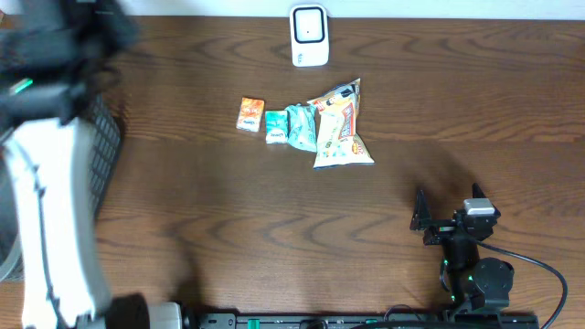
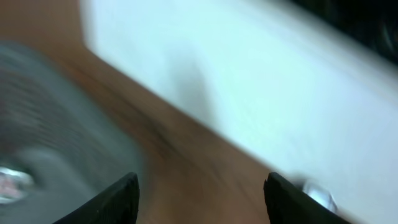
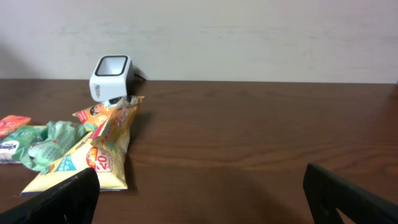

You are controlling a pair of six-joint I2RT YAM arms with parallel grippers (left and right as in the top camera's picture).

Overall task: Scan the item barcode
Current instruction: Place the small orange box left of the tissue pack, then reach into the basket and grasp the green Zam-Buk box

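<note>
Both grippers open; nothing held.
Left wrist view: the left gripper (image 2: 202, 186) has its jaws apart with nothing between them. The picture is blurred, with a grey mesh surface (image 2: 43, 137) left of the jaws and the wooden table (image 2: 186, 155) ahead. Right wrist view: the right gripper (image 3: 199, 180) has its jaws spread wide and empty. The snack bag (image 3: 102, 149) lies ahead and left of the jaws, well apart from them, touching a crumpled green packet (image 3: 53, 140). An orange packet (image 3: 13, 124) lies further left, and the white barcode scanner (image 3: 111, 76) stands beyond the bag. Overhead view: the packets form a row between scanner and right jaws; the left arm (image 1: 55, 228) is blurred, well left.
</note>
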